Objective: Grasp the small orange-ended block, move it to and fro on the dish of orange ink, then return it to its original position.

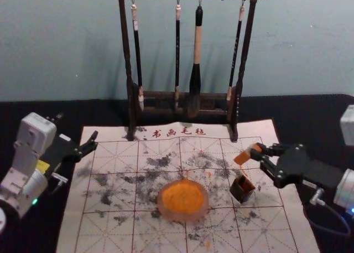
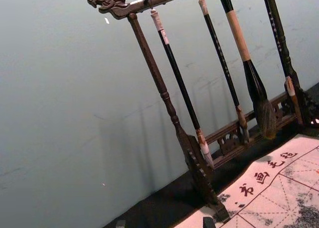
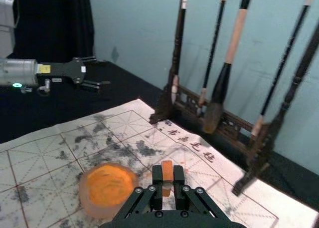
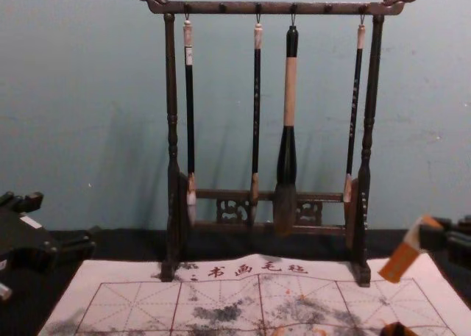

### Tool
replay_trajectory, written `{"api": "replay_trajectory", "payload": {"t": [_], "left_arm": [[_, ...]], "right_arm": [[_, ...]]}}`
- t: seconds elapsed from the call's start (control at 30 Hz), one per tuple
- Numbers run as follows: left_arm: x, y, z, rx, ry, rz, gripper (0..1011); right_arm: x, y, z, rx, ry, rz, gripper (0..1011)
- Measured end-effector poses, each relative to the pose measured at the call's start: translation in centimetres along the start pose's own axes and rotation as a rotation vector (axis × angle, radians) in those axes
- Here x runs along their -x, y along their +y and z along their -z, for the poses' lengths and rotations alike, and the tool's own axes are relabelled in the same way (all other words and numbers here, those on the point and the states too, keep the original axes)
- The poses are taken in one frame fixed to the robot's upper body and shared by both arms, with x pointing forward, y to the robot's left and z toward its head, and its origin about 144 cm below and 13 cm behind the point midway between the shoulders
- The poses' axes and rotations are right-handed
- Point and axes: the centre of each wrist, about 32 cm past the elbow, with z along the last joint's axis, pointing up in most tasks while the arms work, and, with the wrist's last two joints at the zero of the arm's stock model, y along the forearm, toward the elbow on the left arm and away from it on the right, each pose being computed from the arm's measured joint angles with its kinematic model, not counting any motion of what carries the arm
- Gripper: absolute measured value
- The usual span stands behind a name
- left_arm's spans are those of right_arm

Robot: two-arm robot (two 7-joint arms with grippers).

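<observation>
Above the mat's right part, my right gripper (image 1: 258,152) is shut on the small orange-ended block (image 1: 241,157), which tilts with its orange end down and toward the left. In the right wrist view the block (image 3: 167,174) is pinched between the fingertips of my right gripper (image 3: 167,182). The chest view shows the block (image 4: 401,261) raised off the mat at the right. The dish of orange ink (image 1: 183,200) rests on the mat, left of the block and nearer the body. My left gripper (image 1: 96,141) is parked open at the mat's left edge.
A small dark square holder with orange inside (image 1: 242,189) stands right of the dish, just below the raised block. The brush rack (image 1: 131,70) with several hanging brushes stands at the mat's far edge. The writing mat (image 1: 110,231) is stained with ink.
</observation>
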Motion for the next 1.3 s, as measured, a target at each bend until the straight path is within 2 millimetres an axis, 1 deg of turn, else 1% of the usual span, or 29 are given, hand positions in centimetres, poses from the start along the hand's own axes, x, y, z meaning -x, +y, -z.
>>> {"api": "replay_trajectory", "payload": {"t": [0.1, 0.13, 0.3, 0.33, 0.43, 0.57, 0.63, 0.87, 1.3], "left_arm": [[0.0, 0.0, 0.0, 0.000, 0.000, 0.000, 1001], [0.0, 0.0, 0.0, 0.000, 0.000, 0.000, 1001], [0.0, 0.0, 0.0, 0.000, 0.000, 0.000, 1001], [0.0, 0.0, 0.0, 0.000, 0.000, 0.000, 1002], [0.0, 0.0, 0.0, 0.000, 0.000, 0.000, 1001], [0.0, 0.0, 0.0, 0.000, 0.000, 0.000, 1001], [0.0, 0.0, 0.0, 0.000, 0.000, 0.000, 1001], [0.0, 0.0, 0.0, 0.000, 0.000, 0.000, 1001], [0.0, 0.0, 0.0, 0.000, 0.000, 0.000, 1001]], "right_arm": [[-0.3, 0.9, -0.9, 0.014, -0.018, -0.033, 101], [-0.3, 0.9, -0.9, 0.014, -0.018, -0.033, 101], [-0.7, 2.8, -2.5, 0.066, -0.057, -0.092, 101], [-0.7, 2.8, -2.5, 0.066, -0.057, -0.092, 101], [-0.9, 4.2, -3.5, 0.100, -0.092, -0.127, 101], [-0.9, 5.6, -4.1, 0.135, -0.122, -0.156, 101], [-0.7, 6.2, -4.2, 0.158, -0.136, -0.172, 101], [0.0, 7.6, -3.9, 0.211, -0.158, -0.209, 101], [1.1, 9.0, -3.8, 0.267, -0.182, -0.280, 101]]}}
